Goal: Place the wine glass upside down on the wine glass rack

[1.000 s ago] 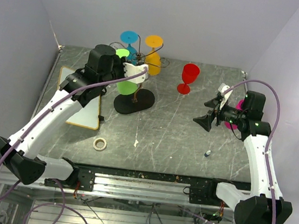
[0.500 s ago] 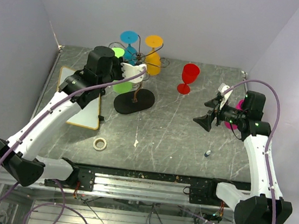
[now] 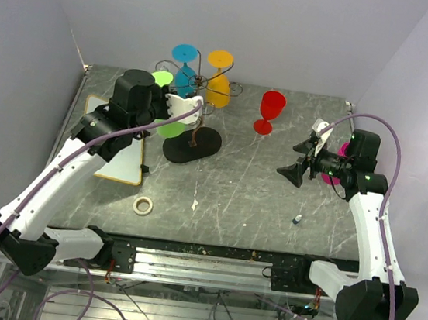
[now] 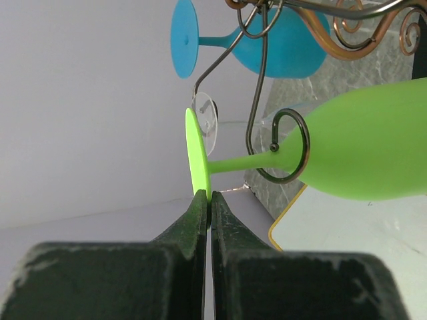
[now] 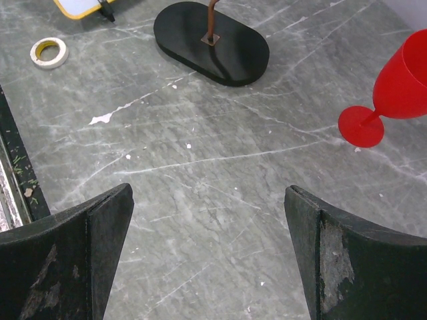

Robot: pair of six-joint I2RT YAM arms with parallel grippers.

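The green wine glass lies sideways in the left wrist view, its stem running behind a curled wire loop of the wine glass rack. My left gripper is shut on the rim of the glass's thin foot. From above, the green foot and bowl hang at the rack's left side, over its black oval base, with the left gripper at the foot. My right gripper hovers open and holds nothing, off to the right.
A blue glass and a yellow glass hang upside down on the rack. A red glass stands upright on the table. A white yellow-edged board, a tape roll and a small blue item lie about.
My left arm has drawn back to the left with the green glass, so its foot and bowl have shifted left at the rack. The right arm has stayed still.
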